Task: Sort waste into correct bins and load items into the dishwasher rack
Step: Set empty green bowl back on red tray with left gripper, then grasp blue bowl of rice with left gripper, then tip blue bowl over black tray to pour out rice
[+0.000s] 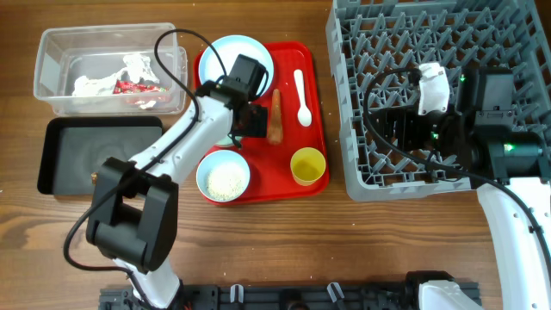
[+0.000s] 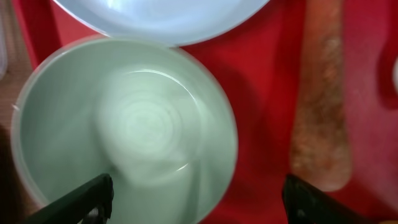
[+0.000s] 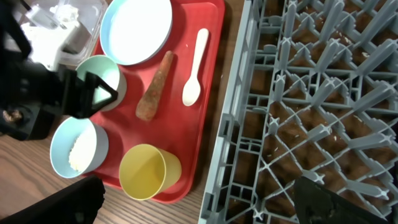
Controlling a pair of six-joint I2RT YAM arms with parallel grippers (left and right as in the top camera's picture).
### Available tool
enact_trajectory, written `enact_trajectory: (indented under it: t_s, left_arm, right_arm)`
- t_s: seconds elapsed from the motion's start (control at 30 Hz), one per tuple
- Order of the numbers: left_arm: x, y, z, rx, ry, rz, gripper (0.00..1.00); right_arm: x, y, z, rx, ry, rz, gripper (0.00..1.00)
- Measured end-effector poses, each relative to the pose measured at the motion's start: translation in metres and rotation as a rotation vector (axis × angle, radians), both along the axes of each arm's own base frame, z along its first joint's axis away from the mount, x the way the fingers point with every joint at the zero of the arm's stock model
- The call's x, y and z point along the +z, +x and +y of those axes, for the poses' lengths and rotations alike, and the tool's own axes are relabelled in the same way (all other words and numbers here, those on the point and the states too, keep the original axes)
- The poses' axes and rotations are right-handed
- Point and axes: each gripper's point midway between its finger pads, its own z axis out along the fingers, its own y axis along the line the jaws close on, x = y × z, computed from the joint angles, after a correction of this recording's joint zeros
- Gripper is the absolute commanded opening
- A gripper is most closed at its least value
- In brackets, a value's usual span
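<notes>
Toward the near edge of the wooden table, on the near end of the glossy red tray, stands a round pale rice bowl holding loose white rice grains; just right of it is a smooth yellow cup, upright and empty. Further in, the left gripper hangs over the tray with its dark fingers spread wide; below them sit an empty bowl, pale and glazed, and to its right the rough orange carrot, lying lengthwise. Right of the carrot lies a white plastic spoon, bowl end nearer; at the tray's far end is a flat pale blue plate. By the left edge a shallow black tray carries a small brown lump; beyond it, in the far left corner, a clear tub holds crumpled white paper and a red wrapper. The grey grid rack with its upright pegs fills the far right corner; the right gripper hovers above it, fingers parted, holding nothing.
</notes>
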Motion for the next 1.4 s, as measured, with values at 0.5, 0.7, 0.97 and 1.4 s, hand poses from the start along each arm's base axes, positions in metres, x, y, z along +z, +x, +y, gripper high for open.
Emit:
enact_trajectory:
  t_s: [0.5,0.7,0.97,1.4]
  left_arm:
    - [-0.023,-0.120,-0.028,0.150,0.077,0.196,0.61]
    - [-0.042,-0.117,-0.018,0.195,0.092,0.146,0.05]
    - [-0.033,-0.118,-0.014,0.198,0.117,0.154,0.04]
    - [0.089,-0.114,-0.006,0.271,-0.230,0.034,0.04]
  right_arm:
    - [0.000,0.000,0.000,0.000,0.000,0.000,1.00]
    - [0.000,0.000,0.000,0.000,0.000,0.001,1.00]
    - [0.000,0.000,0.000,0.000,0.000,0.000,1.00]
    - [0.000,0.000,0.000,0.000,0.000,-0.003,1.00]
